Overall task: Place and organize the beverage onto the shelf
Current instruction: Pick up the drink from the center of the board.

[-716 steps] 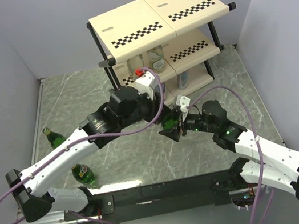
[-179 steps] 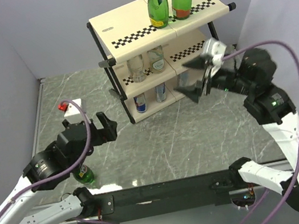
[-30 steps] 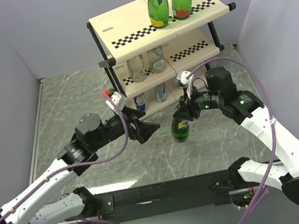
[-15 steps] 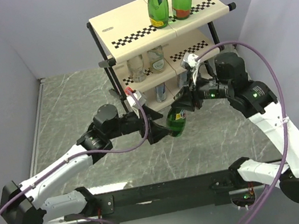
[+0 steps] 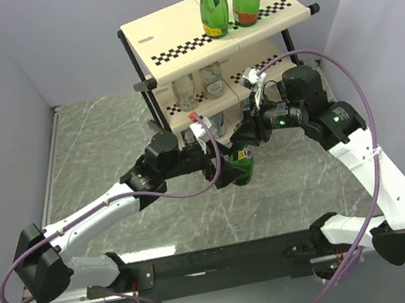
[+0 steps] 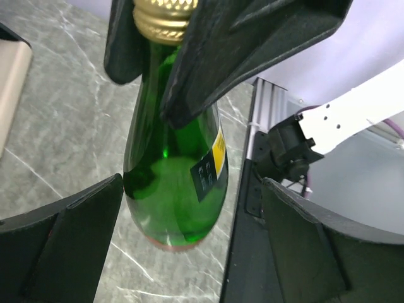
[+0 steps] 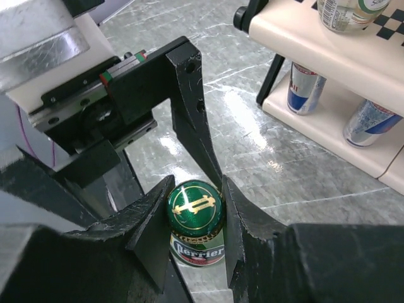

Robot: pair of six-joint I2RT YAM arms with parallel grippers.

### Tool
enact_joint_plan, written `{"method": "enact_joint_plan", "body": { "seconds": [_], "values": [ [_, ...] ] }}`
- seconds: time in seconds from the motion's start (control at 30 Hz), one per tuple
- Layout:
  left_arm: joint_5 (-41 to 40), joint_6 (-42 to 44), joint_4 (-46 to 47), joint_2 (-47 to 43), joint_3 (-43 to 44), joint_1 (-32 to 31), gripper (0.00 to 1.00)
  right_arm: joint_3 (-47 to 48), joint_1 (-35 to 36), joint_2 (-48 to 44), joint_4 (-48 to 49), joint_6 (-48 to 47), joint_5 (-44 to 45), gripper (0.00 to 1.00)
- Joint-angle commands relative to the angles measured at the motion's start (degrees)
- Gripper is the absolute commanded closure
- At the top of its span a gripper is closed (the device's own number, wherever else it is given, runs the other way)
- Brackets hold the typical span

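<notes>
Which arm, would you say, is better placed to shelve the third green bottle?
Right, likely: the right hand is shut on the green bottle at its neck, near the shelf; the left hand flanks it, open.

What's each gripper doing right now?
Left gripper: open, fingers flanking the green bottle.
Right gripper: closed on that bottle's capped neck.

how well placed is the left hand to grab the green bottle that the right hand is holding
Probably well placed, so likely yes. The left hand is open and straddles the wide body of the bottle, with nothing between them. The right hand pinches only the neck just under the cap, higher up, so it should not block the grab.
</notes>
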Motion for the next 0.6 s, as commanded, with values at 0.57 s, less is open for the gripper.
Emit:
{"method": "enact_joint_plan", "body": {
  "seconds": [0.57],
  "values": [
    [-10.16, 5.06, 2.13, 2.54, 5.19, -3.69, 0.07, 5.43, 0.12, -1.6, 8.48, 4.34, -1.65, 1.0]
  ]
}}
